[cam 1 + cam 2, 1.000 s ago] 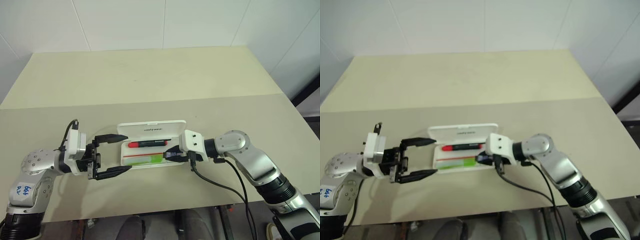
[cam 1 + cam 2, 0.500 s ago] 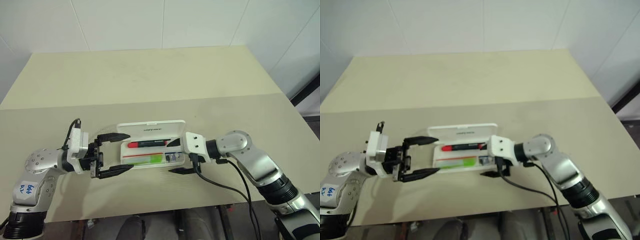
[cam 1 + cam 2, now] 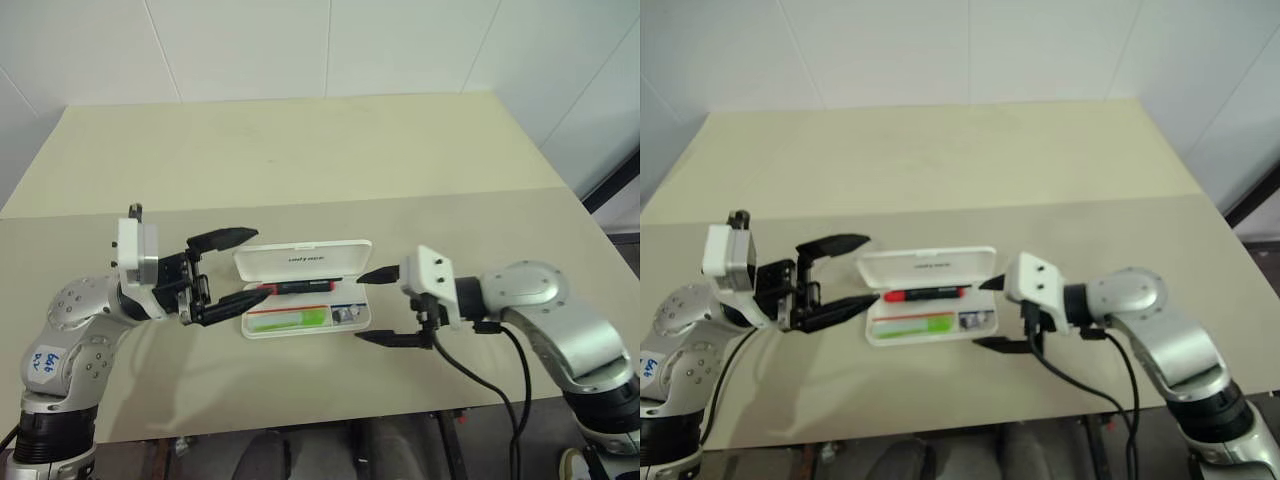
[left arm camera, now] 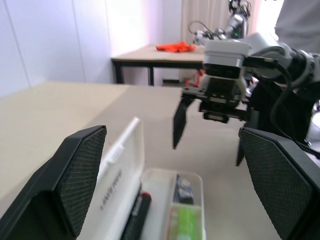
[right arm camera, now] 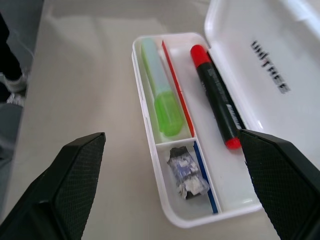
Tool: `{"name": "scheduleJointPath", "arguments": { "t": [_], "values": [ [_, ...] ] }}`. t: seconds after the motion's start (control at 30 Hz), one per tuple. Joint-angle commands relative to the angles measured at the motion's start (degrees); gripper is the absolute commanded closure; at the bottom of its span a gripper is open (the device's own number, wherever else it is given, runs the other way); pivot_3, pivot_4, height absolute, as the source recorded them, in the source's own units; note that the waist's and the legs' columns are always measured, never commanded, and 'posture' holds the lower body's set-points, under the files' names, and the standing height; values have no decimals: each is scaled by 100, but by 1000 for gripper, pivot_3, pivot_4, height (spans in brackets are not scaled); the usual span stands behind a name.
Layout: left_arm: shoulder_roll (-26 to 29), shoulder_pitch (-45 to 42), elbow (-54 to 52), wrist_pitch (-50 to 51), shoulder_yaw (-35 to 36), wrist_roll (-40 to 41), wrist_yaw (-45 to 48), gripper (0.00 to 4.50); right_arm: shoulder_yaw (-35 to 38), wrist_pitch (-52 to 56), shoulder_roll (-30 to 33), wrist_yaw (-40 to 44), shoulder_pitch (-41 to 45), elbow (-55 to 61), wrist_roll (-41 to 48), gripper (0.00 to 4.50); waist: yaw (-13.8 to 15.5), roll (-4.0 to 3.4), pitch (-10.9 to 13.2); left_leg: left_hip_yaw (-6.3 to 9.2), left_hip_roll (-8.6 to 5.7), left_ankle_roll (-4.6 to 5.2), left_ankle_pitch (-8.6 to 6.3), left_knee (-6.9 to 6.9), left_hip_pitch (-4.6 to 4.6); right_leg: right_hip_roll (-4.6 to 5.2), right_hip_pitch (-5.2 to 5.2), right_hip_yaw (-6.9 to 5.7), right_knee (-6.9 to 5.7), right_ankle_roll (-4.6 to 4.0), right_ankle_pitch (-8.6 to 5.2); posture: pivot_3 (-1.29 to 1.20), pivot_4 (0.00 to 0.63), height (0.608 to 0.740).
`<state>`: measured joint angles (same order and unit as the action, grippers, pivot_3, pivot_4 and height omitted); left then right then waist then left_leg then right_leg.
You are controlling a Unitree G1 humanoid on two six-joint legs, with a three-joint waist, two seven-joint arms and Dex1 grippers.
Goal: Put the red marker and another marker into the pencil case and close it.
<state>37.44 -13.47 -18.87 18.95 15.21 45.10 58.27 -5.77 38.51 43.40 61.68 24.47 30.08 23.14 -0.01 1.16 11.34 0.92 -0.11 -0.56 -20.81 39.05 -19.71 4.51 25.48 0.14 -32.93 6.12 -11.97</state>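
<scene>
The white pencil case (image 3: 352,322) lies open on the table, its lid (image 3: 303,258) folded back on the far side. The red marker (image 3: 295,287) lies in the tray's far row. The light green highlighter (image 3: 290,320) lies in the near row, also seen in the right wrist view as highlighter (image 5: 162,95) beside red marker (image 5: 216,97). My left gripper (image 3: 260,263) hovers open at the case's left end, above the table. To the right of the case, my right gripper (image 3: 359,307) is open and empty, raised clear of the tray.
A small grey wrapped object (image 3: 345,314) sits in the tray's right compartment. The case lies close to the table's front edge (image 3: 300,418). A black cable (image 3: 470,375) hangs from my right wrist. Bare tabletop (image 3: 300,160) stretches behind the case.
My right gripper opened inside the tray's right end, left the small grey object there, then rose and drew back to the right. My left gripper lifted beside the case's left end.
</scene>
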Motion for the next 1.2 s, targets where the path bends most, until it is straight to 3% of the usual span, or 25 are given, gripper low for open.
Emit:
{"name": "scheduleJointPath", "arguments": {
  "t": [0.03, 0.37, 0.4, 0.5, 0.7, 0.83, 1.03, 1.2],
  "values": [
    [17, -307, 19, 100, 258, 262, -202, 0, 567, 308, 86, -282, 39, 362, 424, 30, -4, 0, 0, 0, 0, 0, 0, 0, 1, 0, 0, 1, 0, 0, 0, 0, 150, 740],
    [88, -1217, 1141, 329, 215, -133, -762, 0, 1359, 532, 51, -1154, 9, 383, 840, 30, -4, 1, 0, -30, -2, -5, 3, 1, 1, -4, 0, -1, -9, 0, 0, 0, 150, 740],
    [85, -1313, 1340, 388, 173, -142, -720, 182, 1512, 482, 31, -1231, -51, 382, 894, 7, -2, 1, 0, -33, -2, -5, 3, 1, -3, -4, 0, -1, -8, 2, 1, 0, 150, 740],
    [14, -1507, 1723, 596, 153, -118, -820, 923, 1907, 380, 24, -1323, -316, 447, 1113, 0, 13, 1, 0, -37, -3, -4, 3, 1, -7, -4, 0, -4, -5, 3, 2, 0, 150, 740],
    [-166, -2046, 2754, 620, 62, -331, -800, 3076, 2681, -415, -118, -904, -1390, 637, 1517, 0, 69, 2, 1, -32, -4, 1, 0, 3, -22, -4, 1, -12, 8, 7, 4, 0, 150, 740],
    [-282, -2335, 3276, 545, -5, -495, -744, 4473, 2737, -587, -4, -940, -1818, 692, 1458, 0, 70, 2, 1, -37, -7, 2, 0, 7, -22, -2, 1, -9, 8, 13, 8, 0, 150, 740],
    [-422, -2744, 4055, 749, -417, -1138, -1019, 4473, 2847, -656, 21, -1088, -2319, 856, 1457, 0, 71, 2, 0, -40, -6, -1, 6, 7, -11, -3, 0, -7, -6, 14, 8, 0, 150, 740],
    [-268, -3222, 4531, 2557, -915, -1185, -930, 4473, 3449, -632, 175, -922, -3136, 1032, 1631, 0, 120, 4, 1, -40, -9, 0, 7, 8, -15, -4, 0, -4, -5, 16, 9, 0, 150, 740]
  ]
}}
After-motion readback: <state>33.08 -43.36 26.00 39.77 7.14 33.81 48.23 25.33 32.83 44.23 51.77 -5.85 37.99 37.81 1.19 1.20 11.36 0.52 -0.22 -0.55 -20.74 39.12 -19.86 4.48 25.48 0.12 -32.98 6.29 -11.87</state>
